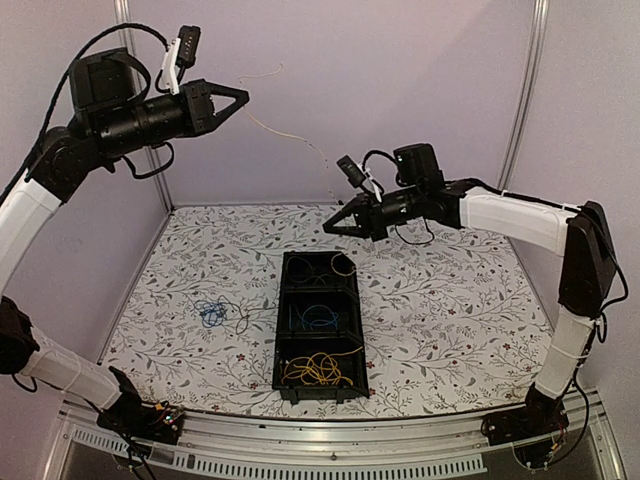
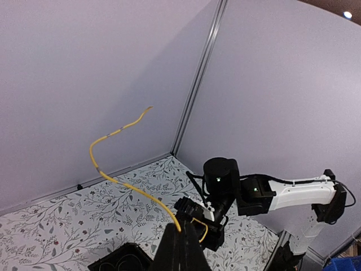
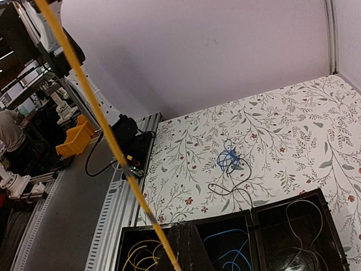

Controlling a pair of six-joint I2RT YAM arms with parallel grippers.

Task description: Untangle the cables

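One yellow cable (image 3: 113,148) stretches midair; blue bunch (image 1: 210,313) lies on table (image 1: 450,300).

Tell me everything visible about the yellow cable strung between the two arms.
The yellow cable is one thin, flexible wire with a few grey marks. It is held above the table, pinched in the shut left jaws and running in a slack curve down to the shut right jaws. Its free tail curls upward beyond the left jaws.

Black three-compartment tray (image 1: 318,392), floral table (image 1: 450,310)
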